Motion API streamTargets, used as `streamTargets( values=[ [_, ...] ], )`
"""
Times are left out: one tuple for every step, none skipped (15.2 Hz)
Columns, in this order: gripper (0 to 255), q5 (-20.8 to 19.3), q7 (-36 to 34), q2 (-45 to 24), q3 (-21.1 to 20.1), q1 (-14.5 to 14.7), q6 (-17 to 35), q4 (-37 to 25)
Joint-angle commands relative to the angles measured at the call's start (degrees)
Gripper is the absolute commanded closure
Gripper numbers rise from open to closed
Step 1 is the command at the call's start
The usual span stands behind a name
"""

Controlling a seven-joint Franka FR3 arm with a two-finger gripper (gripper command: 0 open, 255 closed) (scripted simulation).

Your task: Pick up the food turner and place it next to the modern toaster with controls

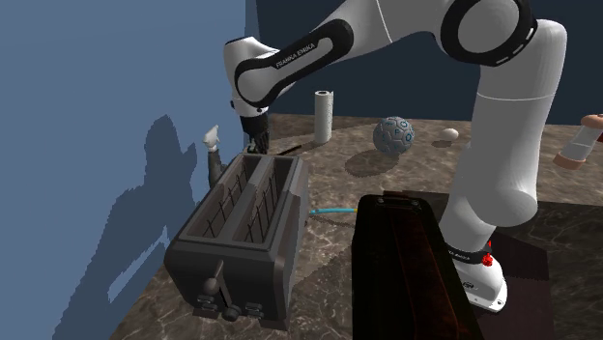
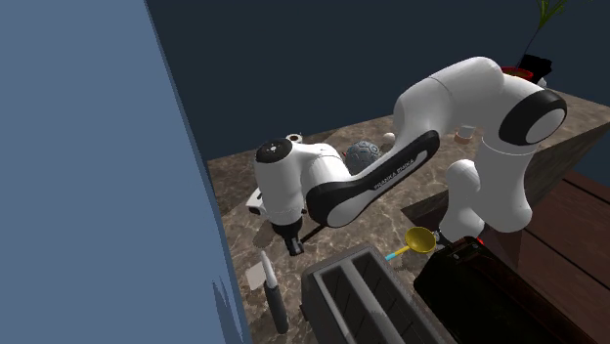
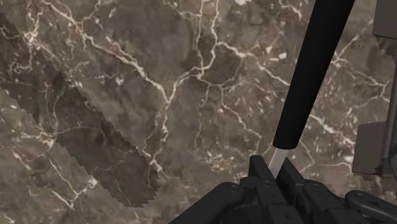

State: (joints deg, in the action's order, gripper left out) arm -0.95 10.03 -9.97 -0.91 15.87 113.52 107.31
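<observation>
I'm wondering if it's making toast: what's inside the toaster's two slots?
In the toaster, the slots show dark inner walls and thin wire guides, with no bread. Their bottoms are hidden by the toaster's own walls.

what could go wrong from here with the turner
1. The jaws pinch the black-handled food turner on its thin pale shank, with the long handle sticking out to one side, so it may swivel or slip when moved.
2. The dark grey two-slot toaster stands right beside the gripper, so the handle could knock against it on the way.
</observation>
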Motion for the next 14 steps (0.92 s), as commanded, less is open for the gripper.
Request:
streamTargets(
  values=[
    [255, -0.02, -0.02, -0.53, 0.01, 0.00, 1.59, 1.03],
    [255, -0.03, -0.03, -0.81, 0.01, 0.00, 2.29, 1.46],
    [255, -0.04, -0.05, -1.09, 0.01, 0.00, 2.99, 1.87],
    [255, -0.05, -0.06, -1.39, 0.01, 0.00, 3.69, 2.28],
    [255, -0.06, -0.07, -1.70, 0.02, 0.00, 4.39, 2.67],
    [255, -0.08, -0.09, -2.01, 0.02, 0.00, 5.08, 3.04],
    [255, -0.09, -0.10, -2.34, 0.02, 0.00, 5.77, 3.41],
    [255, -0.10, -0.11, -2.68, 0.02, 0.00, 6.46, 3.76],
    [255, -0.11, -0.13, -3.03, 0.03, 0.00, 7.15, 4.10],
    [255, -0.13, -0.14, -3.38, 0.03, 0.00, 7.83, 4.42],
    [255, -0.14, -0.16, -3.74, 0.03, 0.00, 8.50, 4.73],
    [255, -0.14, -0.16, -3.74, 0.03, 0.00, 8.50, 4.74],
    [255, -0.14, -0.16, -3.74, 0.03, 0.00, 8.50, 4.73],
    [255, -0.14, -0.16, -3.74, 0.03, 0.00, 8.50, 4.73]
  ],
)
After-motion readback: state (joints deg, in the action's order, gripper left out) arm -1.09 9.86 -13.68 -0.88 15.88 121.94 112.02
